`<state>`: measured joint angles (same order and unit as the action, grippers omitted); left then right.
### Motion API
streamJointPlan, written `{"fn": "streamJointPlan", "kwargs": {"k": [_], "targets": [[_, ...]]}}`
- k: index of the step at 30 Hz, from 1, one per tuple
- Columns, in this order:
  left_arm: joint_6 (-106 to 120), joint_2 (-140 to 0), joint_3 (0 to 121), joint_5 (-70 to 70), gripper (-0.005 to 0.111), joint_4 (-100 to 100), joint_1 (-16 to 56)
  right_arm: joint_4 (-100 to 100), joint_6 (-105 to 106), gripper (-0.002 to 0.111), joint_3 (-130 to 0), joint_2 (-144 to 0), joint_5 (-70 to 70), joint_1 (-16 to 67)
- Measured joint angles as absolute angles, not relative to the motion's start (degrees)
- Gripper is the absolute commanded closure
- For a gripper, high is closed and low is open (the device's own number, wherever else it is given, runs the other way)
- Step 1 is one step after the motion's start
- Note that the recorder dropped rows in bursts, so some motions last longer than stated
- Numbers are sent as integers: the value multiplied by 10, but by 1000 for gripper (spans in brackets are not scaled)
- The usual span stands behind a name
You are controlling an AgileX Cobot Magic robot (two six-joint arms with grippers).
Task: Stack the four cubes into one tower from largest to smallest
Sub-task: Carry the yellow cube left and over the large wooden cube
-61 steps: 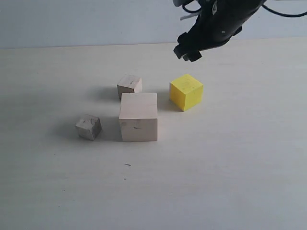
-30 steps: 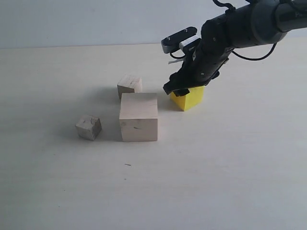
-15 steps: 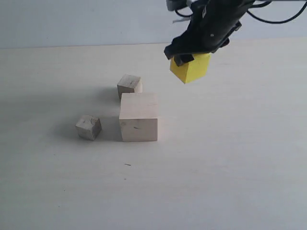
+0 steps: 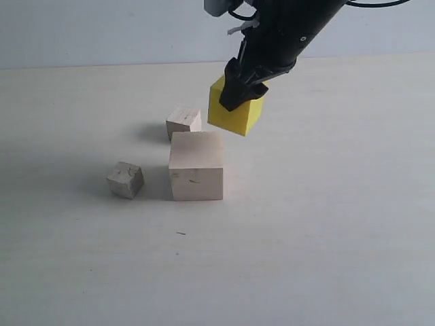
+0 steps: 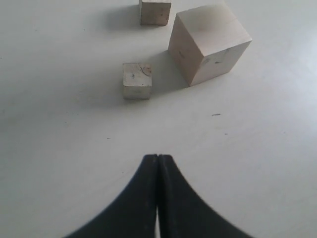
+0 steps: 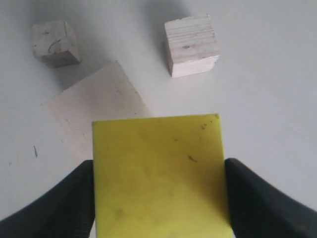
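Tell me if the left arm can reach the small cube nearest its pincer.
Probably yes: only bare table lies between the left pincer and that small cube, though the pincer is shut and must open first.

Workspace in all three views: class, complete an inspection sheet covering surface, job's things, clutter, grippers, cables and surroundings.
Surface: pale tabletop, a few dark specks.
Job's things: large pale wooden cube on the table; bright yellow cube held aloft, tilted; two small greyish wooden cubes on the table, unstacked.
Clutter: nothing seen.
Grippers: right gripper shut on that cube; left gripper shut, empty.
Cables: black cables by the right arm.
Surroundings: plain pale wall.
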<state>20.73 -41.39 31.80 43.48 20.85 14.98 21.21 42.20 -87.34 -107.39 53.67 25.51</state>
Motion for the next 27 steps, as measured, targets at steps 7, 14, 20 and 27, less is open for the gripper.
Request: {"fn": "streamJointPlan", "kwargs": {"k": [7,14,20,27], "targets": [[218,-414,318,423,107,209,150,195,468,108,-873,-1074,542,303],[219,-414,318,418,107,209,150,91,485,108,-894,-1074,533,363],[220,-414,318,418,107,209,150,94,548,108,-971,-1092,551,366],[220,-414,318,418,107,209,150,106,573,108,-1020,-1138,597,366]]}}
